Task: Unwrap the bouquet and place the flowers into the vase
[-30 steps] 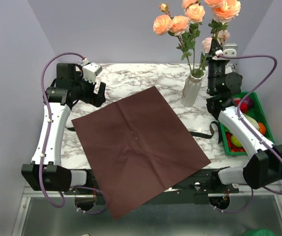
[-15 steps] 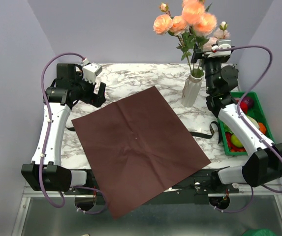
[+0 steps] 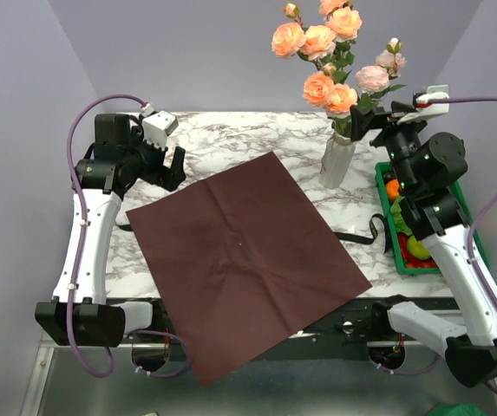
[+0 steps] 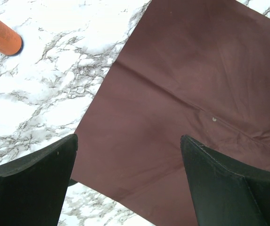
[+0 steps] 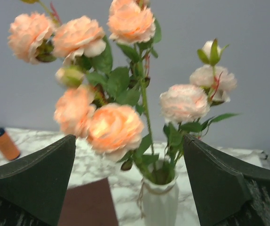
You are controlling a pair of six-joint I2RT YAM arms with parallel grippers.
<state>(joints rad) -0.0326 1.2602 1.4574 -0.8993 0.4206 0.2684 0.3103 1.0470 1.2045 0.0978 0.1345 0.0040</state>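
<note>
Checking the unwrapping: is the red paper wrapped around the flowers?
No, the paper lies flat on the table, while the flowers stand in the vase.

My left arm (image 3: 88, 234), right arm (image 3: 456, 260): white shells, black joints. Purple cables (image 3: 79, 130) loop at 10 and 2 o'clock. White wrist camera blocks (image 3: 159, 124). On left gripper (image 4: 129, 183), right gripper (image 5: 130, 183): matte black wedge fingers (image 4: 31, 183).

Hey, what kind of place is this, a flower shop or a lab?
Probably a lab robot bench, not a shop: a left arm and right arm bolted to a marble-look table, plain grey walls boxing it in, roses in a vase.
</note>
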